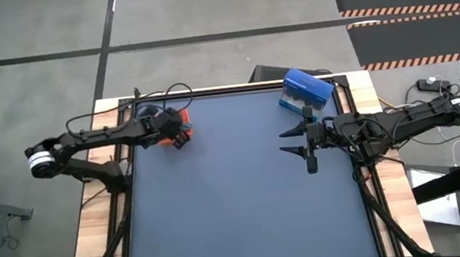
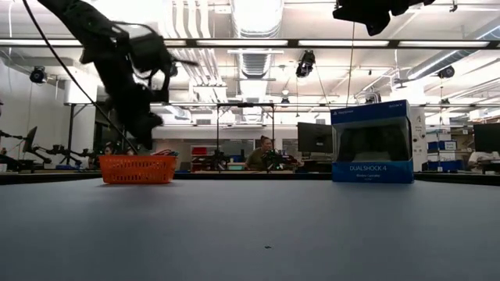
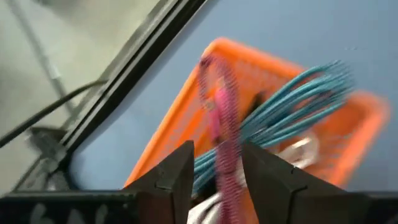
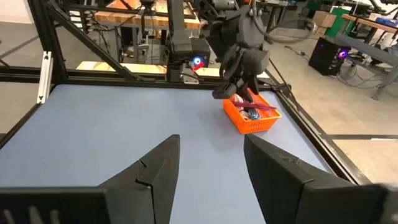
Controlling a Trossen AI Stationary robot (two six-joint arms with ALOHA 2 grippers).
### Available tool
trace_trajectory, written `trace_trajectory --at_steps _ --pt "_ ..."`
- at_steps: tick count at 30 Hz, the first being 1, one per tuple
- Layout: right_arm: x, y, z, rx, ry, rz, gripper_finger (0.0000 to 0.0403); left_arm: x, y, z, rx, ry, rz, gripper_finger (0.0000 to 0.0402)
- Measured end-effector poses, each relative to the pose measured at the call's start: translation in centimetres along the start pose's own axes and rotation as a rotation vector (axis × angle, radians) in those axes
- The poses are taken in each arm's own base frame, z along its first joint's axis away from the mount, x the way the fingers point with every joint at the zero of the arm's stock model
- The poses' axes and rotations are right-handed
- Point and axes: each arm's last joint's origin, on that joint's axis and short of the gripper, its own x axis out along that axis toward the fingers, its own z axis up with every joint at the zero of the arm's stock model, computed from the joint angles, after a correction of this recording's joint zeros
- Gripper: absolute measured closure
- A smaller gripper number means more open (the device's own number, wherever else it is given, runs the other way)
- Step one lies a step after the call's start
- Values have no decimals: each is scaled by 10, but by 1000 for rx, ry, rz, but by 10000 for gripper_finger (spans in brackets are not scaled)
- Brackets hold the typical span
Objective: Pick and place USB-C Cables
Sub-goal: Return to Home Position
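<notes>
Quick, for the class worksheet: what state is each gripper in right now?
Left gripper: open, holding nothing, above the orange basket.
Right gripper: open, holding nothing.

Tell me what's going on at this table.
The left tool hovers open just above the orange basket in the table's far left corner. A teal cable and a pink cable lie inside the basket. The right tool hangs open over the table's right side, near the blue DualShock 4 box, and holds nothing.
</notes>
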Motion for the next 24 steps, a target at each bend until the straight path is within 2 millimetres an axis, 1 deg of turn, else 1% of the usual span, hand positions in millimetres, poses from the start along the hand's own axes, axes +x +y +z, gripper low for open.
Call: trace_trajectory --at_steps 5,8,10,13,14,16,18,20,22,24 --pt "0 0 0 0 0 0 232 -15 -2 13 -31 -81 -123 281" --pt "0 0 0 4 1 0 232 -23 -5 19 -103 -157 -182 281" --pt "0 0 0 1 2 0 232 -29 -11 23 -142 -205 -256 281" --pt "0 0 0 -50 2 1 232 -42 -27 27 -144 -295 -404 281" --pt "0 0 -1 -80 2 1 232 -47 -34 28 -123 -337 -464 281" --pt "1 1 -7 -142 16 4 232 -63 -51 29 1 -438 -610 282" --pt "1 1 -12 -179 17 7 232 -82 -65 24 189 -553 -758 282" --pt "-1 1 -16 -211 -1 4 232 -99 -75 15 370 -649 -871 282" --pt "-4 0 -20 -240 -27 -1 232 -110 -77 6 451 -704 -911 282" --pt "-8 -1 -25 -267 -62 -7 232 -118 -72 3 447 -745 -920 286"
